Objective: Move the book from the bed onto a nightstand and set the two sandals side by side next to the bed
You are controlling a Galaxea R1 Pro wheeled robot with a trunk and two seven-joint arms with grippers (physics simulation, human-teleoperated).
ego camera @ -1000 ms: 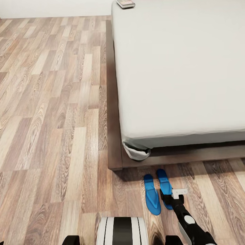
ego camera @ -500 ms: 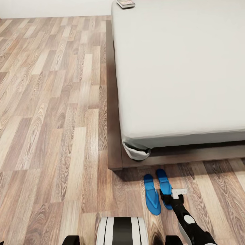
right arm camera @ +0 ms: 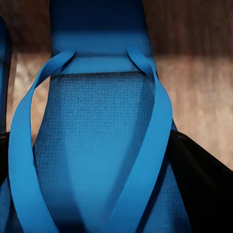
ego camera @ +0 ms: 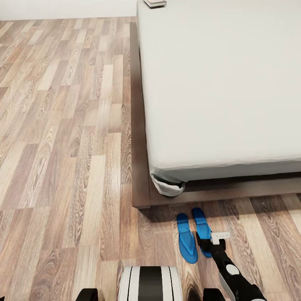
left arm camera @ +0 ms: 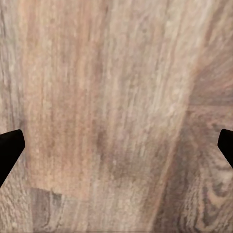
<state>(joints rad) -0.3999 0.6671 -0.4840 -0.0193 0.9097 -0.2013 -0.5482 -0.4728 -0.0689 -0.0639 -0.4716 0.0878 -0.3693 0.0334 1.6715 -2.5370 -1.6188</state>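
Bed (ego camera: pixel 217 83) frame corner close ahead of both blue sandals (ego camera: pixel 187 238) lying side by side on floor (ego camera: pixel 62 146); right gripper (ego camera: pixel 205 246) fingers straddle right sandal (right arm camera: pixel 97 145), grip unclear; left gripper (left arm camera: pixel 116 145) spread wide; book (ego camera: pixel 154 3) on mattress far edge.

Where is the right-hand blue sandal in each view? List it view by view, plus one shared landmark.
Head view: right-hand sandal at bottom centre-right, on the floor by the bed, its toe end under the right end effector.
Right wrist view: the sandal close up, centre, straps in a V.
Left wrist view: floor between the left end effector tips.
Shared landmark: the other sandal, beside it in head view, at an edge of right wrist view.
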